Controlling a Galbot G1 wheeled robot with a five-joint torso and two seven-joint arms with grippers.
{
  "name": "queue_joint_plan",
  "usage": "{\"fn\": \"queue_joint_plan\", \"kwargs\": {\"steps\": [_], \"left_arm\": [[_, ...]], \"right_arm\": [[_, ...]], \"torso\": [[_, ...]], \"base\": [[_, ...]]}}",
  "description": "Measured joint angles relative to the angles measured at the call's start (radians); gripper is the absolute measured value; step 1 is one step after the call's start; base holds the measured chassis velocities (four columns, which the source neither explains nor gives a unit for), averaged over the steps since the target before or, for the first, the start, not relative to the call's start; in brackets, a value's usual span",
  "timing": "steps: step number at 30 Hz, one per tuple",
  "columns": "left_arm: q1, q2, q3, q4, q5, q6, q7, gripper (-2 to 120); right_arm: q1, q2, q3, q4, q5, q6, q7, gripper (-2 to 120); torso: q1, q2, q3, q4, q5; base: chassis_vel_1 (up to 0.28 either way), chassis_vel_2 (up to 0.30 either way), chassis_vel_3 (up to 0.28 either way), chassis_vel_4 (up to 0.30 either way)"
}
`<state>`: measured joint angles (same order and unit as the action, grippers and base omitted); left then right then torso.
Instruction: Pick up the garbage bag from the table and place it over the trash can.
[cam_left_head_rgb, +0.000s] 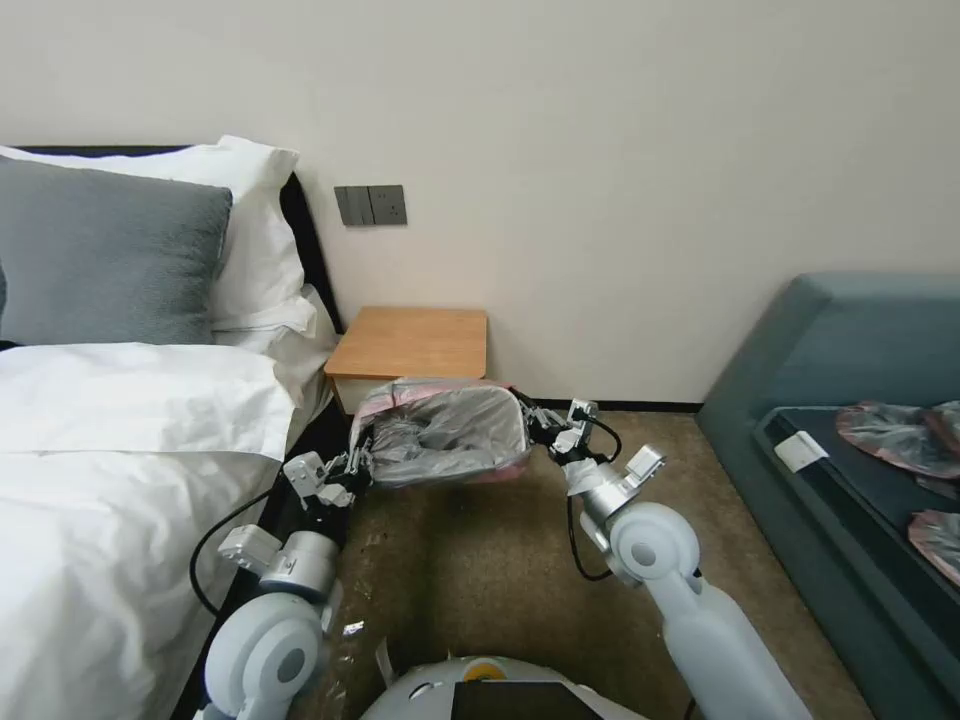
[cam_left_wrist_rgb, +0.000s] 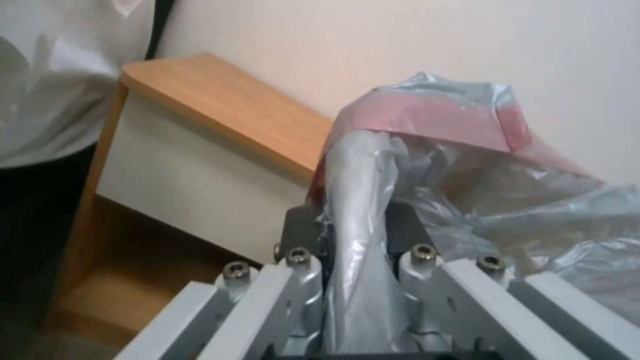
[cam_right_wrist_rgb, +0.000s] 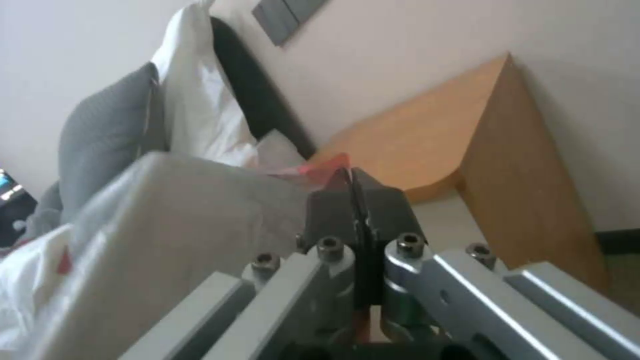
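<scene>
The garbage bag, wrinkled grey plastic with a pinkish-red rim, is stretched wide open in a box shape just in front of the table. It appears drawn over the trash can, a pale boxy form under the plastic. My left gripper is at the bag's left end, shut on a bunched grey fold of the bag. At the right end, my right gripper has its fingers pressed together on the pink rim. The table's orange-brown top is bare.
A bed with white duvet and a grey pillow runs close along the left. A blue-grey sofa with other plastic bags stands on the right. Brown carpet lies between them, and a wall is behind the table.
</scene>
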<state>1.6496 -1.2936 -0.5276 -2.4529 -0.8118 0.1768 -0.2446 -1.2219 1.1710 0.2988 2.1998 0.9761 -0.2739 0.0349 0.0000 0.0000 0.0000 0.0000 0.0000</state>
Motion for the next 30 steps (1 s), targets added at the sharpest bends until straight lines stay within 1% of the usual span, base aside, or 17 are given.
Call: {"fn": "queue_joint_plan", "kwargs": {"steps": [1,4,5,8,9,11,13,16,22,24,30], "left_arm": [[0.000,0.000,0.000,0.000,0.000,0.000,0.000,8],[-0.012,-0.001,-0.005,-0.002,-0.054,0.007,-0.034,8],[-0.012,-0.001,-0.005,-0.002,-0.054,0.007,-0.034,8],[-0.023,-0.005,-0.008,-0.002,-0.097,0.010,-0.061,8],[-0.023,-0.005,-0.008,-0.002,-0.097,0.010,-0.061,8],[-0.026,-0.007,-0.010,-0.001,-0.118,0.012,-0.071,8],[-0.027,-0.007,-0.011,-0.001,-0.124,0.013,-0.074,8],[-0.034,-0.009,-0.013,0.001,-0.150,0.020,-0.083,8],[-0.037,-0.010,-0.018,0.015,-0.140,0.022,-0.077,8],[-0.030,-0.010,-0.017,0.019,-0.119,0.022,-0.059,8],[-0.021,-0.010,-0.009,0.016,-0.118,0.025,-0.046,8]], "right_arm": [[0.000,0.000,0.000,0.000,0.000,0.000,0.000,0],[-0.020,0.002,-0.001,0.020,-0.012,-0.001,-0.001,0],[-0.020,0.002,-0.001,0.020,-0.012,-0.001,-0.001,0],[-0.047,0.001,-0.003,0.060,-0.054,-0.009,-0.002,0],[-0.047,0.001,-0.003,0.060,-0.054,-0.009,-0.002,0],[-0.064,-0.001,-0.004,0.076,-0.100,-0.012,-0.005,0],[-0.068,-0.001,-0.005,0.078,-0.111,-0.012,-0.007,0],[-0.078,0.001,-0.010,0.077,-0.181,-0.007,-0.012,0],[-0.074,0.002,-0.021,0.061,-0.252,0.009,-0.017,0],[-0.057,-0.003,-0.023,0.039,-0.255,0.015,-0.016,0],[-0.023,-0.008,-0.022,-0.017,-0.243,0.033,-0.016,0]], "torso": [[0.000,0.000,0.000,0.0000,0.0000],[0.000,0.000,0.000,0.0000,-0.0001],[0.000,0.000,0.000,0.0000,-0.0001],[0.000,0.000,0.000,0.0000,-0.0002],[0.000,0.000,0.000,0.0000,-0.0002],[0.000,0.000,0.000,-0.0001,-0.0001],[0.000,0.000,0.000,0.0000,-0.0001],[0.000,0.000,0.000,0.0000,-0.0001],[0.000,0.000,0.000,-0.0001,-0.0001],[0.000,0.000,0.000,0.0001,0.0000],[0.000,0.000,0.000,0.0001,0.0000]], "base": [[0.000,0.000,0.000,0.000],[0.000,0.000,0.000,0.000],[0.000,0.000,0.000,0.000],[0.000,0.000,0.000,0.000],[0.000,0.000,0.000,0.000],[0.000,0.000,0.000,0.000],[0.000,0.000,0.000,0.000],[0.000,0.000,0.000,0.000],[0.000,0.000,0.000,0.000],[0.000,0.000,0.000,0.000],[0.000,0.000,0.000,0.000]]}}
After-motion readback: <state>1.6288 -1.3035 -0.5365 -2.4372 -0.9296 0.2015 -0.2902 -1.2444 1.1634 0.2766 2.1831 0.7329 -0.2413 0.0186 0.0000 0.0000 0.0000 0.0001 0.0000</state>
